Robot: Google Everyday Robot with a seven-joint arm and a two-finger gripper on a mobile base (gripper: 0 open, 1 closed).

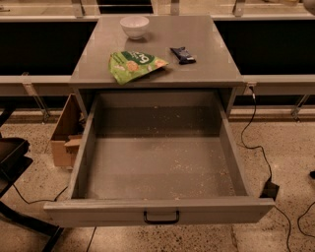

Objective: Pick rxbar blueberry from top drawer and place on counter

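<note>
The rxbar blueberry (182,54), a small dark navy bar, lies flat on the counter (197,71), right of centre. The top drawer (157,211) stands pulled wide open below the counter; its floor holds only crumbs. Its black wire handle (161,217) is on the front panel. The gripper is out of view; only a pale bit of the arm (310,5) shows at the top right corner.
A green crinkled snack bag (134,64) lies on the counter left of the bar. A white bowl (134,26) stands at the counter's back. A cardboard box (66,135) sits on the floor left of the drawer. Black cables (258,142) run on the right.
</note>
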